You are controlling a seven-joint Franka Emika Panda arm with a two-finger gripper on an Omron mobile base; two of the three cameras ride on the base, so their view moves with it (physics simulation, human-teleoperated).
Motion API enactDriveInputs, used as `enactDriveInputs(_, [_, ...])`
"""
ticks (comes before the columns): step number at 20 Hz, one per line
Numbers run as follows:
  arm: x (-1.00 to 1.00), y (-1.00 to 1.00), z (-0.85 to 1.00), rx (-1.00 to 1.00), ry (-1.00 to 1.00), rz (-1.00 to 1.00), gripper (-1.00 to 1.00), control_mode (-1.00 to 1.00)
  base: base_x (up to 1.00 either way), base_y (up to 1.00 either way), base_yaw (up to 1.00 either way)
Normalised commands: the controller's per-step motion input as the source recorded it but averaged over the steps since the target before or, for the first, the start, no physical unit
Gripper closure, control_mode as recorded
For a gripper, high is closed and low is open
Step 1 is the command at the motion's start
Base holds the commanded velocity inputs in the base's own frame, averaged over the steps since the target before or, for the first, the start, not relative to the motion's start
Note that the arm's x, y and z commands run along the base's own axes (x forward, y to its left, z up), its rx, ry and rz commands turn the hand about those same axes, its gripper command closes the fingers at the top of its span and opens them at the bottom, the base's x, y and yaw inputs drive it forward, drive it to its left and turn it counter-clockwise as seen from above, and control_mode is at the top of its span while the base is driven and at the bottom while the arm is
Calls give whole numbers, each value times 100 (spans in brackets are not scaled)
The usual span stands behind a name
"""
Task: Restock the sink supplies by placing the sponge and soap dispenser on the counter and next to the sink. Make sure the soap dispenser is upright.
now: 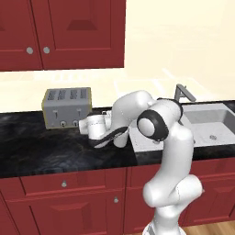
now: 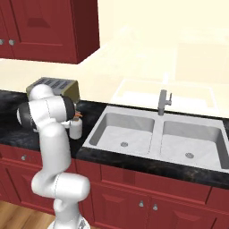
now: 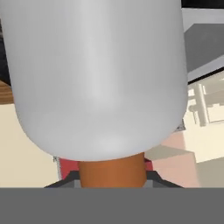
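Observation:
The soap dispenser [image 2: 75,129] is a small white bottle with an orange-brown pump top. It stands upright at the black counter [image 2: 13,134], just left of the sink [image 2: 134,129]. My gripper [image 2: 74,117] reaches in from the side and is shut on the pump top. In the hand view the white body of the soap dispenser [image 3: 100,74] spreads wide, with its orange neck at the bottom between my fingers. I cannot tell whether the bottle's base touches the stone. The sponge is out of view.
A silver four-slot toaster [image 1: 66,108] stands at the back of the counter [image 1: 55,147], left of my arm. The grey tap [image 2: 164,102] rises behind the double sink [image 1: 211,124]. Red cabinets hang above and sit below.

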Motion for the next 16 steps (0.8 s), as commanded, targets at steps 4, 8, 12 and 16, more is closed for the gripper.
enactDriveInputs(4, [4,0,-11,-23,0,0,100,-100,0,0,0])
enactDriveInputs(8, [0,-4,-27,-17,-3,-1,100,-100,0,0,0])
enactDriveInputs(12, [0,-10,-16,-11,-6,0,100,-100,0,0,0])
enactDriveInputs(16, [0,-4,-20,-3,-1,0,100,-100,0,0,0])
